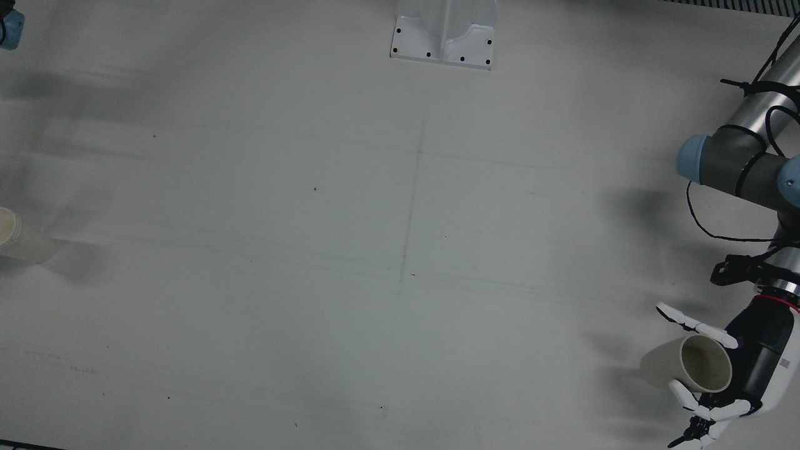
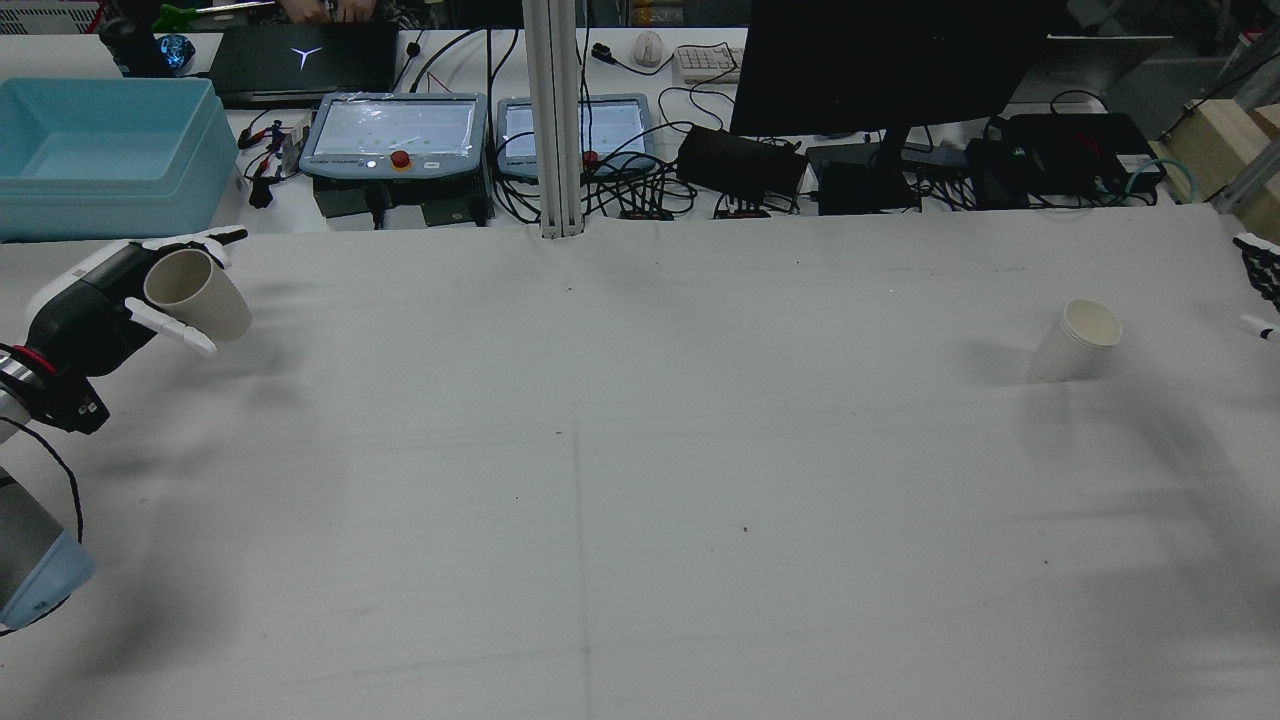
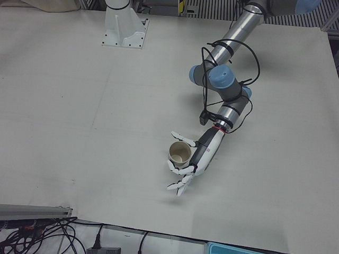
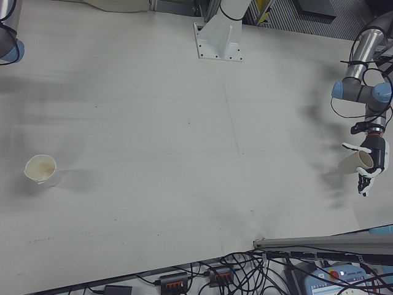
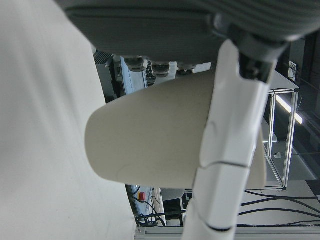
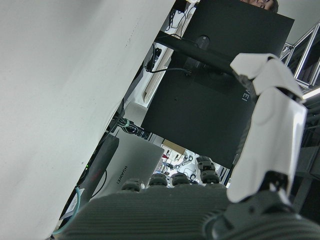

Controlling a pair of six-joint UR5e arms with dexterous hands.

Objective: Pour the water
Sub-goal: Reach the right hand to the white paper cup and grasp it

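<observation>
My left hand (image 2: 95, 315) is shut on a cream paper cup (image 2: 197, 296) at the table's left edge in the rear view. The cup is held tilted off the table, its mouth turned toward the arm. The front view shows this cup (image 1: 690, 369) in the left hand (image 1: 747, 365) at lower right, and the left hand view shows a finger (image 5: 227, 150) across the cup (image 5: 150, 137). A second paper cup (image 2: 1076, 340) stands upright on the table at the far right. My right hand (image 2: 1260, 280) is open at the right edge, apart from that cup. Both cups look empty.
A white arm pedestal (image 1: 445, 34) is bolted at the table's robot side. Beyond the far edge are a blue bin (image 2: 100, 150), two teach pendants (image 2: 395, 135), a monitor (image 2: 890, 60), cables and a metal post (image 2: 555, 120). The standing cup (image 4: 42, 170) has bare cloth around it.
</observation>
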